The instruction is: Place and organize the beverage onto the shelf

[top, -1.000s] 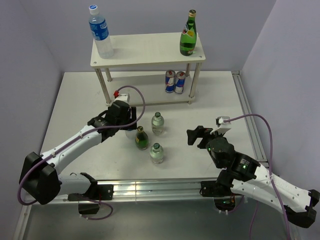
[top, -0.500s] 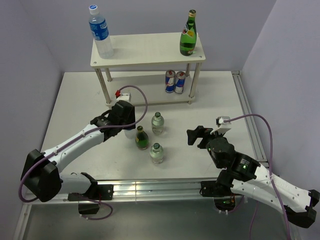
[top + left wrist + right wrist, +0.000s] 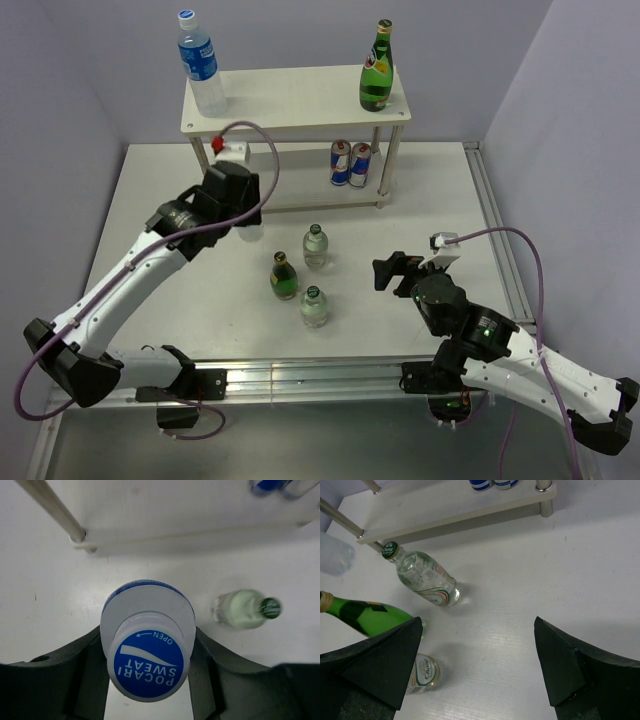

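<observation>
Left gripper [image 3: 148, 672] is clamping Pocari bottle [image 3: 147, 607] upright toward bench's far-left corner; probably needing height to clear shelf [image 3: 300, 100] board. Right gripper [image 3: 477, 665] is gaping, empty.

Setting: a robotics lab test cell, not a lived-in room. White table [image 3: 180, 180] boxed in by plain lilac wall panels [image 3: 290, 30] at its back, left and right sides. Aluminium extrusion rail [image 3: 300, 377] along the table's near edge, with the left arm [image 3: 120, 290] and right arm [image 3: 520, 360] mounted there. Purple cables [image 3: 530, 250] loop loose above the table. White shelf [image 3: 300, 100] at the table's far edge; bottles [image 3: 314, 246] and cans [image 3: 350, 163] the only goods
</observation>
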You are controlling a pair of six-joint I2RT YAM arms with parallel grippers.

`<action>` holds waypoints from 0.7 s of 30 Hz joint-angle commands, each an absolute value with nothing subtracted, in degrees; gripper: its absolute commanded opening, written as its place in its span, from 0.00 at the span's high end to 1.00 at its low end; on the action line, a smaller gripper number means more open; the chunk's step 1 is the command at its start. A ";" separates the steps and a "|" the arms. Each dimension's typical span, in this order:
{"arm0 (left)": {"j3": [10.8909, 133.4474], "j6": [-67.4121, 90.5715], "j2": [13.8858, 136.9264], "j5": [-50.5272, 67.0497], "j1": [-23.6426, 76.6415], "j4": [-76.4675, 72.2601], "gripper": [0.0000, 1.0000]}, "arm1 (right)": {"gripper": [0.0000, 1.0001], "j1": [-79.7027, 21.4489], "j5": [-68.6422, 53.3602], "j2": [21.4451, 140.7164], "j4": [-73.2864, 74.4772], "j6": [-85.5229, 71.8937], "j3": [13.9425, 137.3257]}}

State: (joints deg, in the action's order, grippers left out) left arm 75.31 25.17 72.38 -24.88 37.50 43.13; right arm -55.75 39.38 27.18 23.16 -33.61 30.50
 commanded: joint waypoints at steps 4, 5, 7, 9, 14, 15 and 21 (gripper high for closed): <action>98.32 21.10 76.80 -29.52 37.62 44.81 1.00 | 0.00 -56.08 39.55 26.63 22.06 -34.19 30.32; 104.61 20.83 78.30 -29.79 37.53 46.30 1.00 | 0.00 -56.07 39.64 26.63 22.15 -34.28 30.50; 113.32 19.78 82.69 -30.32 37.62 49.39 1.00 | 0.00 -56.07 39.46 26.46 22.24 -34.28 30.41; 118.80 18.90 86.28 -29.80 37.53 50.79 1.00 | 0.00 -56.16 39.38 26.19 22.15 -34.28 30.23; 136.65 17.76 92.10 -29.53 37.53 54.84 1.00 | 0.00 -56.07 39.55 27.16 22.32 -34.37 30.41; 137.97 17.06 92.89 -29.44 37.53 54.76 1.00 | 0.00 -56.07 39.64 27.25 22.32 -34.37 30.41; 138.08 15.12 91.06 -30.06 37.53 49.23 1.00 | 0.00 -56.16 39.55 27.24 22.15 -34.37 30.32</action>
